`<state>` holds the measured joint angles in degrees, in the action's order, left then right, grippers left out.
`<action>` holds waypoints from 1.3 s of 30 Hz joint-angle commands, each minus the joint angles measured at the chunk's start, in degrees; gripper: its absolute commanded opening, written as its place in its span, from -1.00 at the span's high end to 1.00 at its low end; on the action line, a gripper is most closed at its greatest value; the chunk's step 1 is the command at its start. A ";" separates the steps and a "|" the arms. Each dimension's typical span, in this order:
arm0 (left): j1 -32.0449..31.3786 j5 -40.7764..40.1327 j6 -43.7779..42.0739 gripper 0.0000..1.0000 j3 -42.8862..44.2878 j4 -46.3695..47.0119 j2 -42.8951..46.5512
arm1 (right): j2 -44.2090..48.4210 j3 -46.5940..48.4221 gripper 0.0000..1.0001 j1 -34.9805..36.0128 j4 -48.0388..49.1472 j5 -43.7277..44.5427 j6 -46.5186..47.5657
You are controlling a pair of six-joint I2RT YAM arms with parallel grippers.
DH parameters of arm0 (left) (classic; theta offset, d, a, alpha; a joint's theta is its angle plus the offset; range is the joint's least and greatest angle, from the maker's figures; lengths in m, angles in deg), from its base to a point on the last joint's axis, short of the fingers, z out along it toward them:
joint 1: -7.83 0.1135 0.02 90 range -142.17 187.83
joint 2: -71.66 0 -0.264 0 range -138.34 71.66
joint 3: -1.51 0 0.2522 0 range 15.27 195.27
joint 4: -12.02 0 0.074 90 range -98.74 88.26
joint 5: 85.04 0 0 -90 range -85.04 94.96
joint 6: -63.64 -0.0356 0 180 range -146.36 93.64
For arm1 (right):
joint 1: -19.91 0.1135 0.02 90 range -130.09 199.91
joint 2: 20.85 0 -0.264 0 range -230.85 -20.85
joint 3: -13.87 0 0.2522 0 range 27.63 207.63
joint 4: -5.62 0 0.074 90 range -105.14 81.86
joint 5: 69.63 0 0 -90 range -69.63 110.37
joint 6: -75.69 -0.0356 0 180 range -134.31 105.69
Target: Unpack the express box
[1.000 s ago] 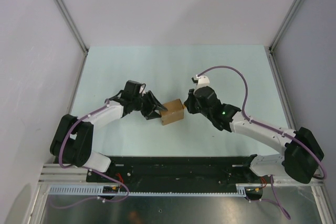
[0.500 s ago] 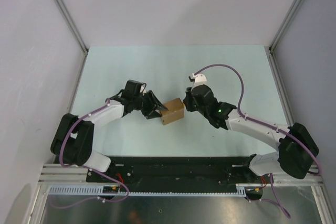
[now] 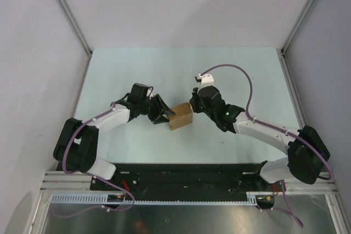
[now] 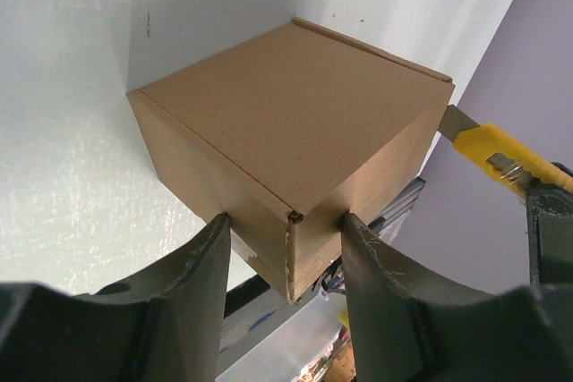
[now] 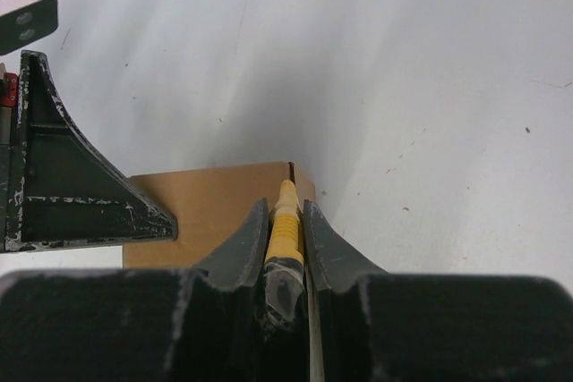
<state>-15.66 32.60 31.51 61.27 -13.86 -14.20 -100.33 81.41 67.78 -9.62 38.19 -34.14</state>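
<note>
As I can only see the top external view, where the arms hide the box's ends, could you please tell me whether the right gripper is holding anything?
Observer: Yes, the right gripper is shut on a yellow utility knife.
Operator: Thank you. Where is its blade?
Observer: The blade is out and meets the cardboard box at a top edge, on the side facing the right arm.
Operator: And how does the other arm hold the box?
Observer: The left gripper straddles one corner of the box, with a finger against each adjoining face.
</note>
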 commanded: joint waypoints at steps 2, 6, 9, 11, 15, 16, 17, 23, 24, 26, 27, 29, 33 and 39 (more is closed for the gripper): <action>-1.56 -9.89 -4.25 0.14 -2.05 -7.04 -4.75 | 2.83 3.17 1.00 0.64 3.06 -0.78 -0.91; -1.65 -9.44 -4.69 0.09 -0.65 -7.04 -3.09 | 7.49 3.43 1.00 0.64 -0.52 -0.16 -0.99; -1.65 -9.27 -6.45 -0.05 1.81 -7.04 -0.72 | 10.48 3.88 1.00 0.64 -3.52 0.37 -1.43; -1.65 -8.92 -7.85 -0.15 4.00 -7.04 0.69 | 12.23 3.88 1.00 0.64 -5.02 0.37 -2.05; -1.65 -8.30 -9.35 -0.49 6.64 -6.95 3.77 | 13.74 3.88 1.00 1.16 -10.46 -0.95 -3.01; -1.65 -8.04 -9.96 -0.53 7.34 -7.04 4.47 | 13.83 3.88 1.00 1.51 -11.43 -1.38 -3.10; -1.65 -7.78 -10.31 -0.55 7.61 -7.04 5.00 | 14.00 3.79 1.00 1.86 -12.40 -1.82 -3.28; -1.56 -7.77 -13.83 -0.69 8.49 -7.04 8.61 | 14.01 2.48 1.00 5.38 -16.98 -5.24 -3.90; -1.39 -8.04 -14.44 -0.70 8.93 -7.04 9.04 | 13.74 1.95 1.00 5.91 -16.72 -5.86 -3.90; -1.04 -8.56 -16.73 -0.70 9.63 -7.04 8.88 | 13.22 0.37 1.00 6.96 -16.37 -6.22 -4.95; -0.43 -8.57 -17.43 -0.68 10.33 -7.04 8.44 | 12.78 0.10 1.00 7.14 -15.84 -6.40 -5.21; 0.19 -9.26 -19.28 -0.63 11.04 -6.95 6.86 | 11.02 -1.04 1.00 7.58 -15.23 -6.22 -6.09; 1.16 -16.01 -23.22 -0.25 12.44 -6.78 4.48 | 7.77 -2.36 1.00 7.76 -13.47 -4.91 -7.06; 1.16 -15.34 -26.49 -0.06 14.73 -6.07 -0.08 | 3.37 -3.07 1.00 6.44 -9.78 -0.60 -7.15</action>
<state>-14.63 18.50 9.35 72.99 -21.14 -12.02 -95.57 78.07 75.15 -24.04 33.86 -40.33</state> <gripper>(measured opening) 0.544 0.171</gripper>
